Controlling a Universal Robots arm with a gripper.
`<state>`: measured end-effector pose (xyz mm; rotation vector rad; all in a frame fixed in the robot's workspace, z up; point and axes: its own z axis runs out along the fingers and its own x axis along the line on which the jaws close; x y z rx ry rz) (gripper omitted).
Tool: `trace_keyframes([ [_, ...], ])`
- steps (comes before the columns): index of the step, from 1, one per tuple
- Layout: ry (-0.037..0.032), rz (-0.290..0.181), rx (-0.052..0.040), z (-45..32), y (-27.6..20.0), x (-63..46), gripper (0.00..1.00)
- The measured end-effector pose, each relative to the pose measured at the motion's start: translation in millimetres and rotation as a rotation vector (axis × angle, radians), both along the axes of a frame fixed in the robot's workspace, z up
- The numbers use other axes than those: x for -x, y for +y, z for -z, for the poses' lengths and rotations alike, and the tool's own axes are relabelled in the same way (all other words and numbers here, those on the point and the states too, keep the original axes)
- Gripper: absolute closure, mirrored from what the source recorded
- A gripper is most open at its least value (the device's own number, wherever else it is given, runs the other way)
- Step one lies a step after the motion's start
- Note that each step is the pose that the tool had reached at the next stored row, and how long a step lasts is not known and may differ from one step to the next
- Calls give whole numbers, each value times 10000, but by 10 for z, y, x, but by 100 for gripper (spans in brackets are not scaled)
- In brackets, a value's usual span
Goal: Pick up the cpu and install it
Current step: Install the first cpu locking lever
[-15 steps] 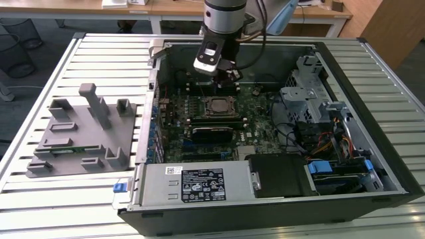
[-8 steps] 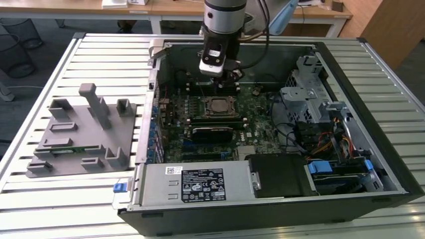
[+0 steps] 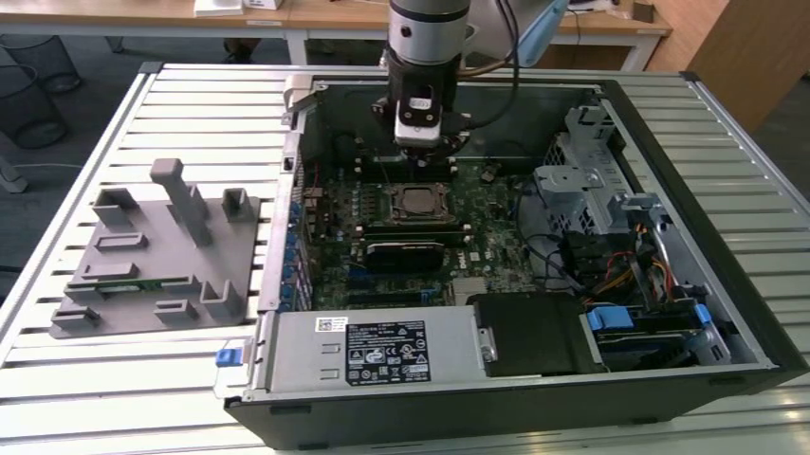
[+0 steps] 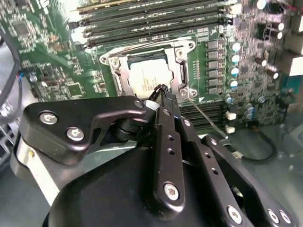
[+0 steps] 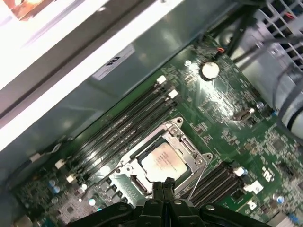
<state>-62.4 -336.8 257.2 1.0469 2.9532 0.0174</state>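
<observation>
The cpu is a silver-grey square chip lying flat in the open socket frame on the green motherboard. It is visible in both wrist views, cpu and cpu. My gripper hangs just above the board beside the socket, on its memory-slot side. In both wrist views the black fingers are pressed together with nothing between them, gripper and gripper, and their tips are at the chip's edge. I cannot tell whether they touch it.
The open computer case lies on a slatted metal table. A black heatsink block sits near the socket, with a power supply in front. Cables and a drive cage fill the exterior view's right. A grey fixture holds a green memory stick.
</observation>
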Motion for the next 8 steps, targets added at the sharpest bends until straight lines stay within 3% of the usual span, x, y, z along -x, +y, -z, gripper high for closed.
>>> trace_keyframes([
  [5,0,-1275,-1,2,0,0,89],
  [8,-1,-1810,-1,3,0,0,89],
])
